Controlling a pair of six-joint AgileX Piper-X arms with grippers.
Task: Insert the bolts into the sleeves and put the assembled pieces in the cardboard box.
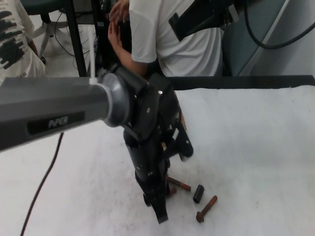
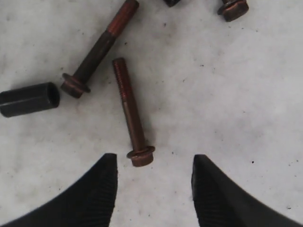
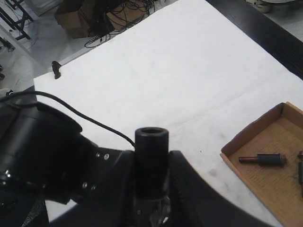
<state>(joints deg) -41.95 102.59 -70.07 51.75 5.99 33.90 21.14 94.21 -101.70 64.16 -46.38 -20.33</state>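
Observation:
My left gripper [image 2: 155, 163] is open and hangs close over the white bench, with a rusty bolt [image 2: 134, 113] lying between its fingers [image 2: 94, 198], head toward them. A second bolt [image 2: 99, 49] and a black sleeve [image 2: 28, 98] lie just beyond it. In the high view the left gripper [image 1: 157, 209] points down beside a bolt [image 1: 179, 185], a sleeve [image 1: 198, 193] and another bolt [image 1: 206, 209]. My right gripper [image 3: 151, 189] is shut on an upright black sleeve [image 3: 151, 146]. The cardboard box [image 3: 251, 137] holds an assembled piece [image 3: 262, 159].
Another bolt head [image 2: 233, 8] lies farther out past the left gripper. A dark cable [image 1: 44, 182] trails over the bench's left side. The bench's dark far edge [image 1: 246, 81] runs behind the white cover, and open white surface [image 1: 256, 137] stretches to the right.

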